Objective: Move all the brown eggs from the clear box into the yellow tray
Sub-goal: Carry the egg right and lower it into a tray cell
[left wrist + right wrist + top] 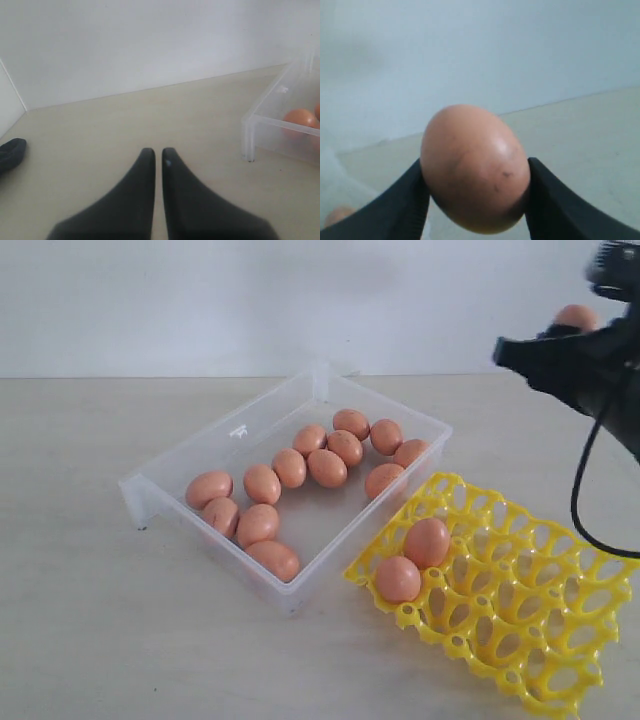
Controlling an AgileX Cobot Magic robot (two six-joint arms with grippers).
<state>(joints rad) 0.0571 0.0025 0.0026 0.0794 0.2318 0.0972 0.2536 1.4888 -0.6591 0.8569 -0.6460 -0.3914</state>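
Pale wood-grain tabletop (90, 640) carries the whole set-up, with a plain white wall (200, 300) behind it. The clear box (235, 430) is the largest item. It stands left of centre in the exterior view, set at an angle, and one corner of it also shows in the left wrist view. The yellow tray (540, 640) lies just beside the box's right-hand long wall; whether the two touch cannot be told. The right gripper (572, 328) is raised at the upper right of the exterior view, well above the table, with a black cable (577, 490) hanging from its arm. Its fingers (400, 205) are clamped on either side of one brown egg (475, 167), which is carried clear of every surface. The left gripper (157, 157) is held high over bare table, apart from the box corner, its jaws drawn together to a thin slit with nothing between them. Thirteen brown eggs (327, 468) were counted on the box floor, in a loose curved band from the near-left end to the far-right wall, many touching their neighbours. Two seated eggs (427, 542) occupy adjoining cups at the tray corner nearest the box. The remaining cups in view are unfilled.
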